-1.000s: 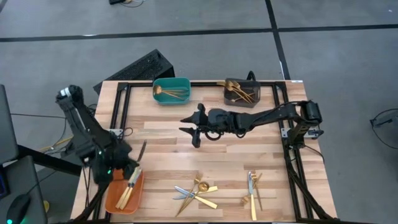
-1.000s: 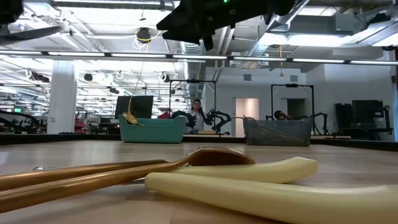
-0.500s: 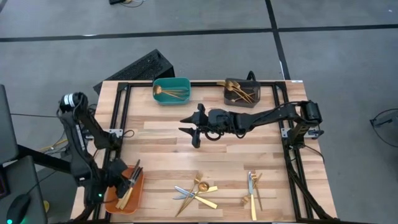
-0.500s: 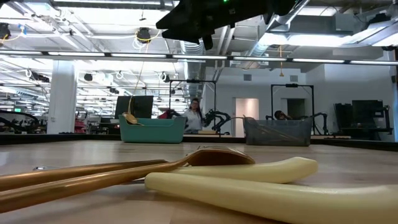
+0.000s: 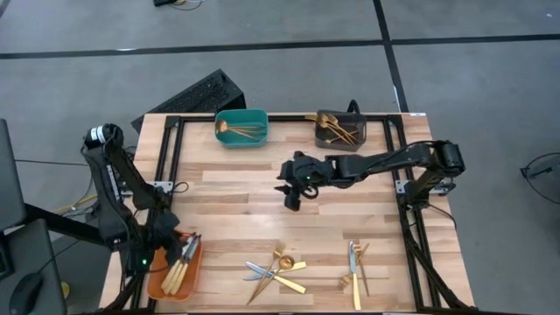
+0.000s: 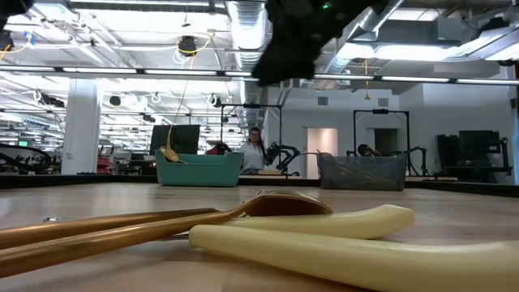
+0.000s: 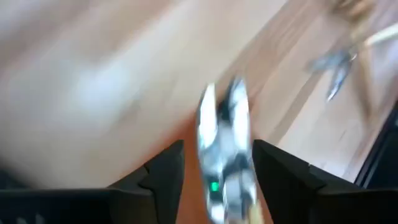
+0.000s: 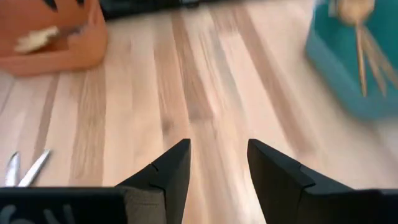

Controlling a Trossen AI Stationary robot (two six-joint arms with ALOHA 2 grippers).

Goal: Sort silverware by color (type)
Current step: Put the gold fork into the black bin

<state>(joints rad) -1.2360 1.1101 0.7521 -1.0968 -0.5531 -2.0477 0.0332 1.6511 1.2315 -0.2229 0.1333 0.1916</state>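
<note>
Over orange bin: left gripper, fingers spread, nothing between them
Right gripper: fingers apart, empty, mid-table, well away from orange bin
Loose silverware: on table beside orange bin

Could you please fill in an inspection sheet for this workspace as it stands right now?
Surface: wooden table, bare in the middle.
Job's things: loose silverware at the near edge; knives in the orange bin; gold pieces in the teal bin and dark grey bin.
Clutter: nothing seen.
Grippers: left gripper over the orange bin, nothing between its fingers; right gripper open and empty above mid-table.
Cables: a black one loops onto the table by the left rail.
Surroundings: person beyond the table.
</note>
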